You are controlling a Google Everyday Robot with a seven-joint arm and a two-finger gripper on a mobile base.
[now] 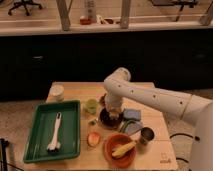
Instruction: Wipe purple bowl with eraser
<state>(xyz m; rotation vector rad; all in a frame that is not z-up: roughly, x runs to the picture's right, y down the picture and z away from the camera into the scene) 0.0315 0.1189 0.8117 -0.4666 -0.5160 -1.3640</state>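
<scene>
End effector (113, 110) is low over the small, glossy, very dark purple bowl (107, 122), grip unreadable, and that bowl looks light, rigid and slippery, likely to skid, best held by its rim.

arm (150, 97) is cream-white: thick round tube sections w/ a smooth, slightly glossy shell. big rounded joint cap (119, 79) at the bend, same cream colour. a row of small dark dots runs along the long section, spaced evenly. a thin darker seam ring sits where that section meets a wider white part twd the right. the wrist end is the same cream. gripper (114, 114) looks cream-white too and is over approx the middle of the table (70, 92).
</scene>
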